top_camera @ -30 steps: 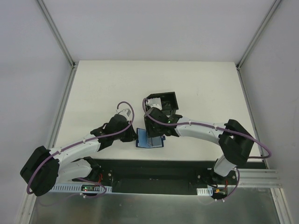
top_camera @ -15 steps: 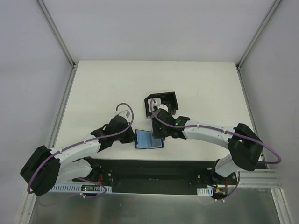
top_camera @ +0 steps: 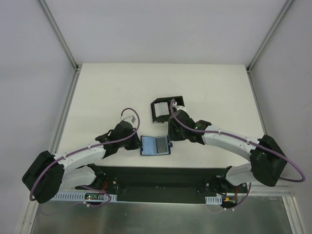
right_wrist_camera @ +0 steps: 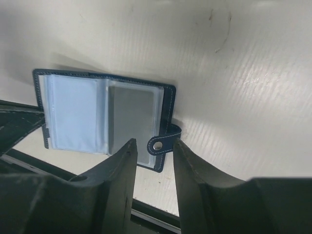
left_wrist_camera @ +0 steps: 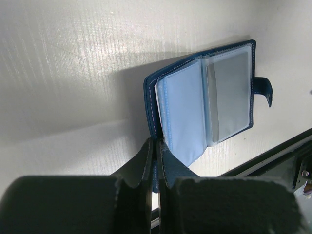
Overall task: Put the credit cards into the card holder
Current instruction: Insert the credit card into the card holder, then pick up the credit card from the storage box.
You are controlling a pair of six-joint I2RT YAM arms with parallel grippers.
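Holder (top_camera: 155, 146): dark blue, lying open on the white worktop (top_camera: 107, 92), close to its near edge and between the tips of the two arms.
Sleeves: clear pages fanned out inside the holder. The one on the left looks pale blue and stands up a little off the cover. The one on the tab side lies flat.
Card (right_wrist_camera: 131, 119): one pale grey card sits inside the flat sleeve on the tab side and fills most of it. No other card can be made out.
Tab (right_wrist_camera: 158, 145): short blue strap with a pale snap, sticking out from the holder's right edge and curling up off the worktop.
Left jaws: closed, pinching the left edge of the holder's cover just beside the raised pale page.
Right jaws: open and holding nothing. They are low over the worktop at the holder's right edge, with one finger on either side of the tab and a gap showing only to the left one.
Left arm (top_camera: 83, 155): reaches in from the left, with its tip at the holder's left side.
Right arm (top_camera: 224, 141): curves in from the right, with its tip at the holder's right side.
Box (top_camera: 162, 109): black, beyond the holder and apart from it, with the right arm's wrist just beside it. Its contents cannot be made out.
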